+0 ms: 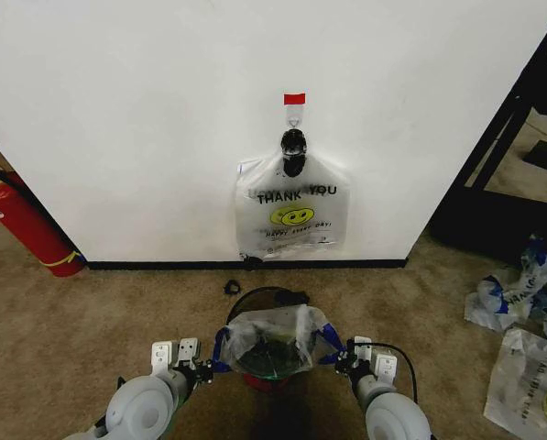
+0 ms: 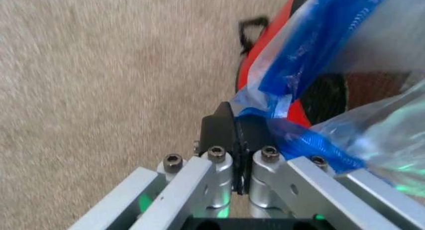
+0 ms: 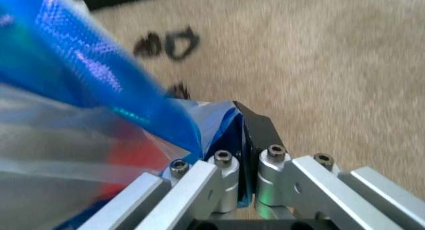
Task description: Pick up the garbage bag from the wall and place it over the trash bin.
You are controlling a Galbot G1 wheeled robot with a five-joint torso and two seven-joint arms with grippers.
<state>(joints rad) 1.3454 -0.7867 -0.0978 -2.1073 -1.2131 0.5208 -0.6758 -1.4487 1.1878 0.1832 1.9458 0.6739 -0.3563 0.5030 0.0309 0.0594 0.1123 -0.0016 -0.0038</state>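
One garbage bag point(image 1: 273, 337), translucent with blue patches, is stretched over the mouth of the single trash bin point(image 1: 271, 295), low in the head view at about 6 o'clock from the hook on the wall point(image 1: 163, 110). The left gripper point(image 1: 207, 367) pinches the bag's blue edge at the bin's 9 o'clock side, and the right gripper point(image 1: 339, 361) pinches it at 3 o'clock; both are closed tight on the plastic.

A second bag, the white "THANK YOU" bag point(image 1: 291, 218), hangs from the hook under the red tape strip point(image 1: 294, 98). More bags point(image 1: 520, 293) lie on the floor at 3 o'clock, and one fire extinguisher point(image 1: 27, 227) leans at 9 o'clock.

The floor is tan carpet point(image 1: 99, 321), the wall plain white with a black baseboard.

The left wrist view shows that gripper's black pads point(image 2: 226, 133) pressed together on blue plastic beside the bin's red base point(image 2: 256, 65); the right wrist view shows a small black object point(image 3: 179, 43) lying on the carpet.
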